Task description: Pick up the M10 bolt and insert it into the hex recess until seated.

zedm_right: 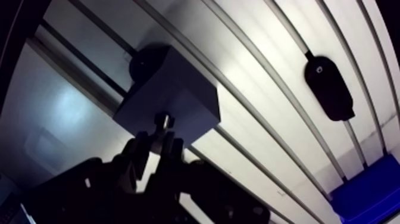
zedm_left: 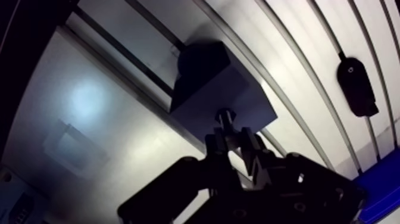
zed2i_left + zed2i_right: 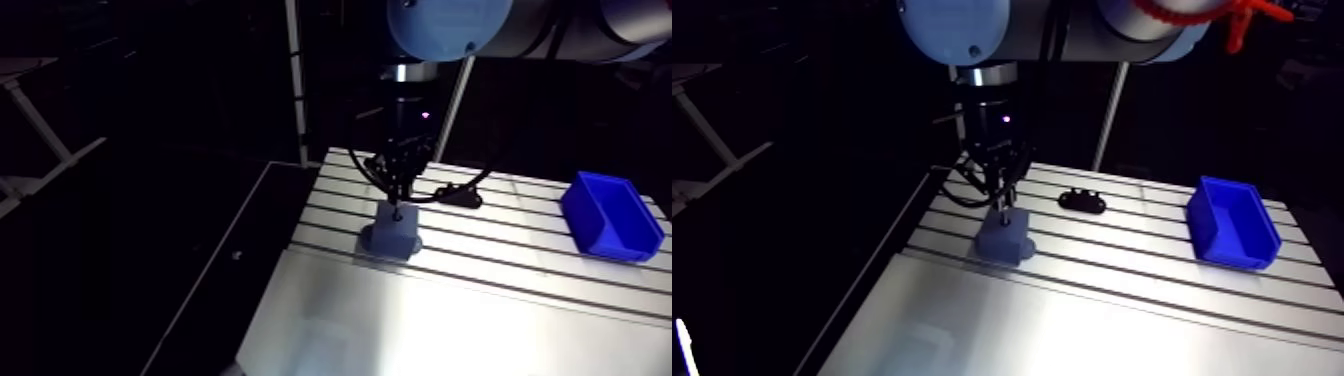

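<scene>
Plainly hand grips bolt w/ tip at block top (recess hidden, seating unclear).

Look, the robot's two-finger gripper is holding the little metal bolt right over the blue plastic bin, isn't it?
Not the bin. The two-finger gripper holds the little metal bolt over the dark grey square block; the blue plastic bin sits apart, farther along the slotted table. The wrist view shows it.
</scene>
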Motion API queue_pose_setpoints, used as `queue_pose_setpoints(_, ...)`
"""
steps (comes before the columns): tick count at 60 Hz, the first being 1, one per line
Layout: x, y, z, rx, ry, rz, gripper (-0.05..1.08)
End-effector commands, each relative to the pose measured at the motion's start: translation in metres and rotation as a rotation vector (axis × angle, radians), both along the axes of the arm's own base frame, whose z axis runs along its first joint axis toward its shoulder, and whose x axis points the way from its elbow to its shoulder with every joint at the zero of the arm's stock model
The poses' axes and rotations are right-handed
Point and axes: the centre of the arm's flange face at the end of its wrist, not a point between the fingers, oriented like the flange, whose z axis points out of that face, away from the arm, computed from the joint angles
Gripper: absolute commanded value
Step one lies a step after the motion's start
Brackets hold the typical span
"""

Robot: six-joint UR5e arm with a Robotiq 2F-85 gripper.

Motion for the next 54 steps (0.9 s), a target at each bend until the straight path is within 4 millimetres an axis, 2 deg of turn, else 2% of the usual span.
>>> queue_pose_setpoints(1, 0.000, 0.000, -0.003, 0.000, -0.001, 0.000, 0.92)
queue_pose_setpoints(50, 0.009, 0.003, -0.014, 0.010, -0.024, -0.003, 0.90)
queue_pose_setpoints(51, 0.009, 0.003, -0.013, 0.011, -0.022, -0.006, 0.83)
queue_pose_setpoints(52, 0.009, 0.003, -0.013, 0.011, -0.022, -0.006, 0.83)
queue_pose_setpoints(53, 0.009, 0.003, -0.012, 0.010, -0.021, -0.004, 0.60)
queue_pose_setpoints(54, 0.010, 0.003, -0.012, 0.010, -0.021, -0.003, 0.26)
